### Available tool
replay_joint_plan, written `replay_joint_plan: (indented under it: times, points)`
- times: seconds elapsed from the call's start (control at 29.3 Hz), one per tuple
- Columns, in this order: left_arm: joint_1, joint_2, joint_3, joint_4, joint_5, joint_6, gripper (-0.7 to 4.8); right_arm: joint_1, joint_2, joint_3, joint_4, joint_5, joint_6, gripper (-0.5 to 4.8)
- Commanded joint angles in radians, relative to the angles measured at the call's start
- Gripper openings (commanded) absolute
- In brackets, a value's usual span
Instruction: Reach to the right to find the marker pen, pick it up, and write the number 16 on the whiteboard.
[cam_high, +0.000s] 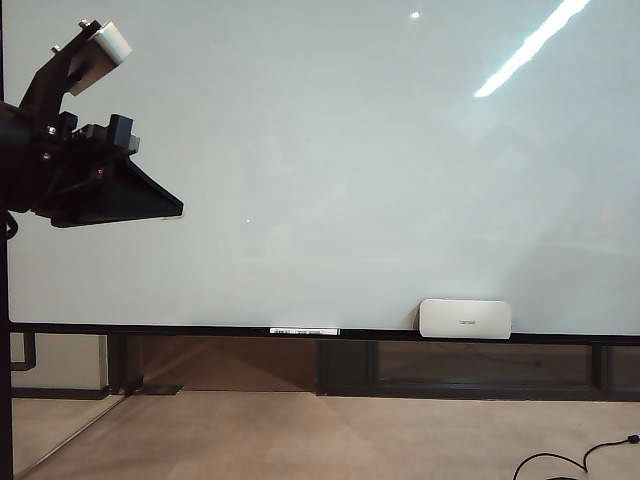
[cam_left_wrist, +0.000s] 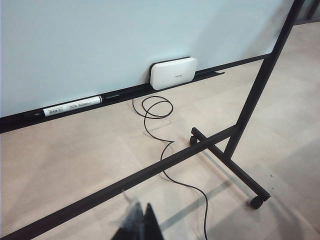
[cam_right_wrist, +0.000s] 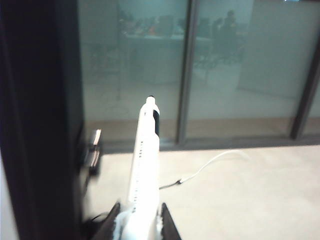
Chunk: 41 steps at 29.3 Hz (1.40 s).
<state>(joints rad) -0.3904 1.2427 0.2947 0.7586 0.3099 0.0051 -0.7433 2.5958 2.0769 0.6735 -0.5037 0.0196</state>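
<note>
Your right tool (cam_right_wrist: 136, 220) and its marker pen (cam_right_wrist: 144, 165) show blurred; the frame edge crops your left tool (cam_left_wrist: 137, 225), its tips shut.

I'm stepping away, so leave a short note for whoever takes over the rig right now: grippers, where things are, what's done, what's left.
Right gripper: shut on a marker, out of the exterior view, facing away from the whiteboard.
Left gripper: raised at the board's upper left, holding nothing that shows; it is shut.
A second marker and the eraser sit on the board's ledge.
Done: marker picked up.
Left: bring it to the board and write 16; the board is blank.
</note>
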Motion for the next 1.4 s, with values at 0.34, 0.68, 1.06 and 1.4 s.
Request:
replay_joint_plan:
  times: [0.34,0.68,1.06,1.4]
  points:
    - [-0.002,-0.022,0.005,0.004,0.008,-0.016,-0.06,-0.011,-0.217,0.005,-0.349,0.135,-0.054,-0.05]
    - [-0.002,-0.055,0.005,-0.004,0.039,-0.016,-0.06,-0.010,-0.349,0.005,-0.663,0.173,-0.054,-0.05]
    - [-0.001,-0.175,0.005,-0.129,0.053,-0.012,-0.06,0.000,-0.475,0.005,-0.979,0.171,-0.040,-0.05]
    - [-0.001,-0.370,0.005,-0.227,0.050,-0.048,-0.06,0.056,-0.588,0.005,-1.192,0.160,0.022,-0.05]
